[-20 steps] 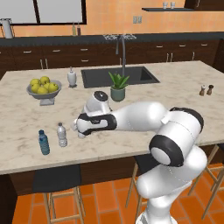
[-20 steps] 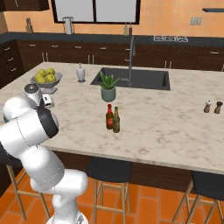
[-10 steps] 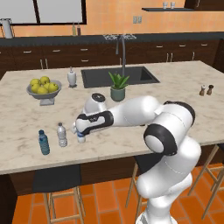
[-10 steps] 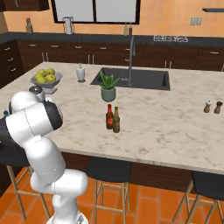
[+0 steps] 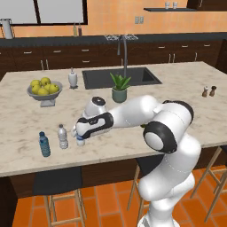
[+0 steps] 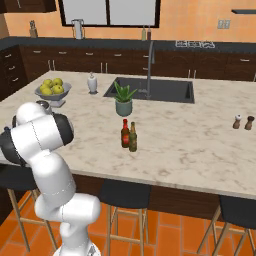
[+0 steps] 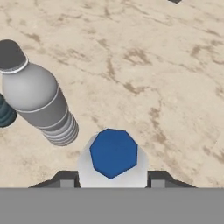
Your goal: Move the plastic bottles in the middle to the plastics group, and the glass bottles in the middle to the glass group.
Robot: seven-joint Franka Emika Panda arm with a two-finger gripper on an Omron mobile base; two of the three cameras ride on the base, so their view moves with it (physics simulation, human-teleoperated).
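Plastic bottle, blue-capped, sits between gripper fingers; no label readable.

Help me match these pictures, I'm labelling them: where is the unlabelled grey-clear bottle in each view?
Left base view: the grey-clear bottle stands near the counter's front left edge, just right of the blue bottle.
Right base view: that spot lies behind the white arm at the left.
Hand view: the grey-clear bottle fills the upper left.
Shared landmark: the blue bottle beside it, at the hand view's left edge.
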